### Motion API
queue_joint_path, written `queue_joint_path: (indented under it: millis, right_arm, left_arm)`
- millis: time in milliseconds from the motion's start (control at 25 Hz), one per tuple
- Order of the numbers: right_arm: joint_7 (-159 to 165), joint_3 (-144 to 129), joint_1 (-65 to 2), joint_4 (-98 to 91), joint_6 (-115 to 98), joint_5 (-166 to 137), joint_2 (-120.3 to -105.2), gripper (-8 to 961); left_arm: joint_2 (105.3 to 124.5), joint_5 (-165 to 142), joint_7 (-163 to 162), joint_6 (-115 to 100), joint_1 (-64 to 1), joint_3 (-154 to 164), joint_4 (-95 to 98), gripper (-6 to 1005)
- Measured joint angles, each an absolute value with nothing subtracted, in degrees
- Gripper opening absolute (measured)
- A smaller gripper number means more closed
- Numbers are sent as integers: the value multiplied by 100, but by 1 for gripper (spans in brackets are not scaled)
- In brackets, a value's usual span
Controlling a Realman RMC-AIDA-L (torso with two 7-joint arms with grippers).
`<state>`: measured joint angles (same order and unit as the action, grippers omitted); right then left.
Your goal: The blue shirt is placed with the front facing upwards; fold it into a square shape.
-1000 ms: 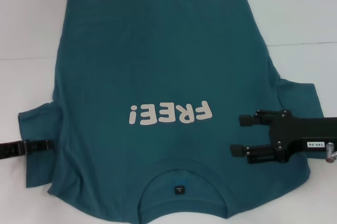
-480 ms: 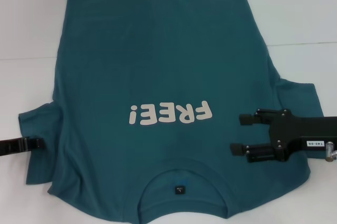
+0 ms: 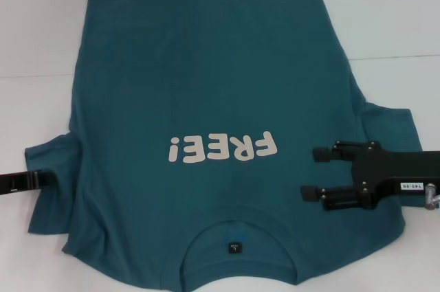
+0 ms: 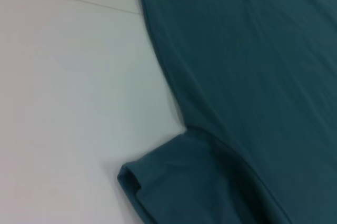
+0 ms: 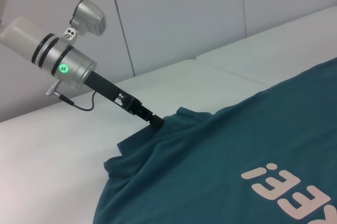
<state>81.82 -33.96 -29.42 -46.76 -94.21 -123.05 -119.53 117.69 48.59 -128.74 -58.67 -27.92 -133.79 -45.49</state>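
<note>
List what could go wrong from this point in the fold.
1. The left gripper meets the blue shirt only at its left sleeve's outer edge; so thin a hold could slip, and that sleeve would stay unfolded.
2. That sleeve is already bunched and wrinkled, so creases may get folded into the square.
3. The right gripper hovers open over the right shoulder, gripping nothing; if only the left side is pulled, the shirt may skew on the table.

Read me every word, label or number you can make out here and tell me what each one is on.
"FREE!": white chest lettering on the blue shirt, upside down in the head view.
Neck label inside the collar: too small to read.
White sticker on the right gripper: digits, too blurred to read reliably.
</note>
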Motion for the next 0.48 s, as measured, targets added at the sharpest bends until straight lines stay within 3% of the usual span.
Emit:
queue_joint_path:
  millis: [480]
  right_arm:
    - [8186, -3316, -2930, -4676, -9364, -12276, -11953, 919]
  left_arm:
    - [11734, 4778, -13157, -6366, -2589, -13392, -5243, 32]
